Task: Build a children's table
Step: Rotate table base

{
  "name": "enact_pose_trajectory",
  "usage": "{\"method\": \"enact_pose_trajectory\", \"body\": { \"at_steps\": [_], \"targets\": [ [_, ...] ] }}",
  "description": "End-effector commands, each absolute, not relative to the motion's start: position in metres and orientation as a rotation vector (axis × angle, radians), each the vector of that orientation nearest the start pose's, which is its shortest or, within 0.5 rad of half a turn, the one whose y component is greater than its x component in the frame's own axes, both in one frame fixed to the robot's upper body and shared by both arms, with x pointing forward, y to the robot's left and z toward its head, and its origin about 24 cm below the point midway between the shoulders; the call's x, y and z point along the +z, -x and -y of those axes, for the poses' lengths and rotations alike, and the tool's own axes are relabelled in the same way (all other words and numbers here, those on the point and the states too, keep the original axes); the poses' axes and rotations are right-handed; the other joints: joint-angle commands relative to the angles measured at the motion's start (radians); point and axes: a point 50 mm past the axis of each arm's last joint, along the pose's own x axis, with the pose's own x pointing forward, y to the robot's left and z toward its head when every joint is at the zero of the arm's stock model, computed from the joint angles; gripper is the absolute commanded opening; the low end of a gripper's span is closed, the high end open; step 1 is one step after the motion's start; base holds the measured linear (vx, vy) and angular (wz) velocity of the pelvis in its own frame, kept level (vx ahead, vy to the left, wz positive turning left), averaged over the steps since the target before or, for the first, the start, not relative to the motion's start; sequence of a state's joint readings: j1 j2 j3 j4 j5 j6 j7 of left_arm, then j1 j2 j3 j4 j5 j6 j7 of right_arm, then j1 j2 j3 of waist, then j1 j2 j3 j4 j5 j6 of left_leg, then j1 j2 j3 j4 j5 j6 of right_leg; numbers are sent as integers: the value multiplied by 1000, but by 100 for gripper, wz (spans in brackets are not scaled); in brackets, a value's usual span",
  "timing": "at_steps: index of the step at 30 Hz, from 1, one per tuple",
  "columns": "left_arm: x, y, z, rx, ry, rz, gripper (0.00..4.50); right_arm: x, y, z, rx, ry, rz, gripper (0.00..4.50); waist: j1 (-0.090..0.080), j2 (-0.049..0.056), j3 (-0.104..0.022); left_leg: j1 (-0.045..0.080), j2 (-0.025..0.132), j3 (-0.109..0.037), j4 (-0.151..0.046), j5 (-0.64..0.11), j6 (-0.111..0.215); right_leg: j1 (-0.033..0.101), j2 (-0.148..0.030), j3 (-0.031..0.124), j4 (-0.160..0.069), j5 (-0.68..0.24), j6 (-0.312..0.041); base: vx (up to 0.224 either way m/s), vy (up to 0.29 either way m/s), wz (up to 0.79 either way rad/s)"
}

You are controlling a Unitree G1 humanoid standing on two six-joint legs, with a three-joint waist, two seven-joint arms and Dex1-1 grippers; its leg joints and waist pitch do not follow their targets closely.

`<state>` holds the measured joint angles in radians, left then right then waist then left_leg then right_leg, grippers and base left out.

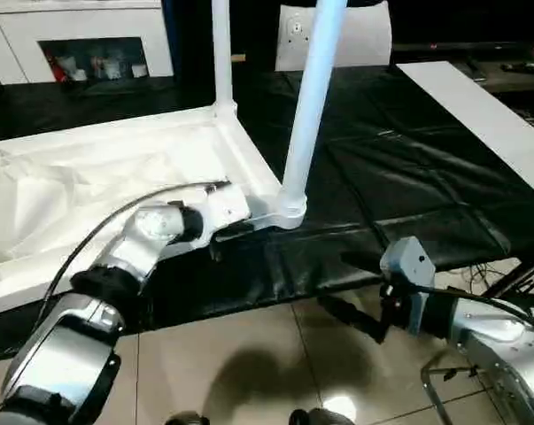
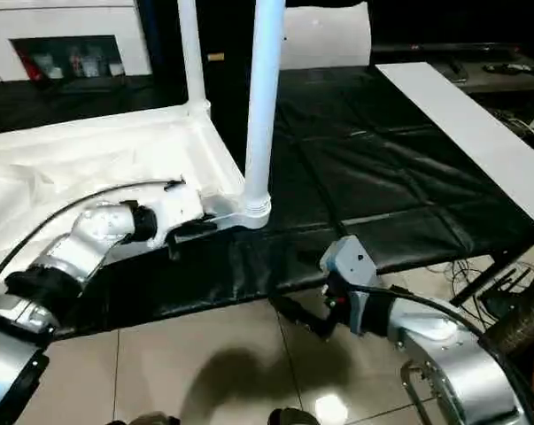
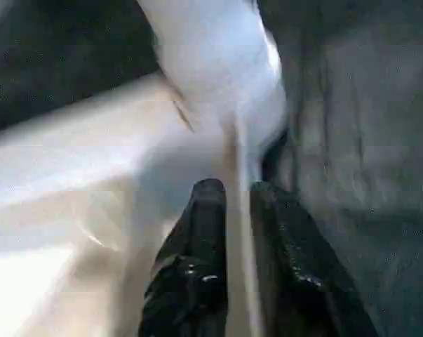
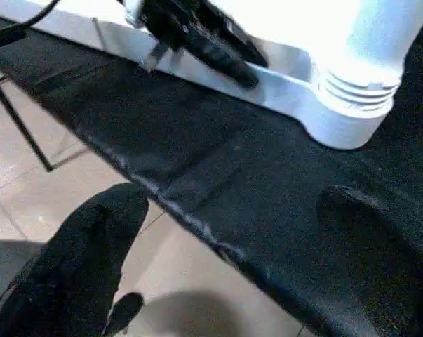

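Note:
The white tabletop (image 1: 116, 168) lies upside down on the black-covered work table. Two white legs stand upright in its corner sockets, one at the near right corner (image 1: 313, 97) and one at the far right corner (image 1: 220, 53). My left gripper (image 1: 234, 230) is shut on the tabletop's front rim just beside the near socket (image 1: 291, 209); in the left wrist view its fingers (image 3: 207, 210) pinch the thin rim from both sides. My right gripper (image 1: 351, 288) hangs open below the work table's front edge, over the floor, with nothing in it.
Crinkled clear film (image 1: 54, 199) lies in the tabletop's underside. A long white board (image 1: 479, 115) rests on the work table (image 1: 408, 177) at the right. A white glass-door cabinet (image 1: 81, 40) stands behind. Black stand legs and cables (image 1: 514, 283) sit at the lower right.

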<state>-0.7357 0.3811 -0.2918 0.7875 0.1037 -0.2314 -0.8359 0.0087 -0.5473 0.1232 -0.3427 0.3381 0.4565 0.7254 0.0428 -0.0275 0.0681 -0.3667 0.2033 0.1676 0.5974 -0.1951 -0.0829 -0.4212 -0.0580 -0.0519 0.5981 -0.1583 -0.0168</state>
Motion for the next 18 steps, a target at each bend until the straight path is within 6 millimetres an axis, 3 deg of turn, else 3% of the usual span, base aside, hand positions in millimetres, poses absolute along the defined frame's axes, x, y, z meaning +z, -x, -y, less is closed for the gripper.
{"method": "enact_pose_trajectory", "body": {
  "at_steps": [1,3,7,10,14,16,17,18],
  "targets": [
    [94,-352,-137,-1020,-575,-42,108,81,-224,164,887,150,-262,450,6,0,-62,5,22,-1,-67,-182,51,64,-66,40,-64,-202,-211,0,0,0],
    [96,-349,-140,-990,-486,-1,112,80,-223,162,871,143,-265,450,6,-7,-58,6,21,1,-70,-211,45,61,-67,39,-73,-284,-189,0,0,0],
    [93,-345,-154,-860,-359,-2,112,75,-226,159,811,99,-272,450,5,-7,-54,5,21,-1,-73,-226,32,54,-68,39,-80,-384,-139,0,0,0],
    [91,-337,-168,-654,-202,5,112,72,-231,158,704,70,-274,450,0,4,-51,5,25,-4,-76,-246,13,51,-68,40,-79,-393,-137,0,0,0],
    [89,-299,-167,-458,-43,72,112,68,-233,162,555,28,-282,450,-8,2,-51,2,30,-5,-79,-251,9,52,-66,40,-78,-370,-147,0,0,0],
    [86,-274,-157,-425,10,89,112,66,-231,164,492,7,-276,450,-11,-8,-50,2,26,1,-76,-260,19,48,-58,40,-87,-393,-132,0,0,0],
    [86,-266,-152,-421,23,99,112,66,-230,165,469,0,-271,450,-12,-8,-47,-3,31,0,-81,-266,27,46,-60,41,-89,-404,-121,0,0,0],
    [86,-258,-149,-409,33,108,112,66,-230,166,447,-1,-259,450,-9,-11,-46,1,27,1,-79,-277,28,41,-56,40,-96,-432,-106,0,0,0]
  ]
}}
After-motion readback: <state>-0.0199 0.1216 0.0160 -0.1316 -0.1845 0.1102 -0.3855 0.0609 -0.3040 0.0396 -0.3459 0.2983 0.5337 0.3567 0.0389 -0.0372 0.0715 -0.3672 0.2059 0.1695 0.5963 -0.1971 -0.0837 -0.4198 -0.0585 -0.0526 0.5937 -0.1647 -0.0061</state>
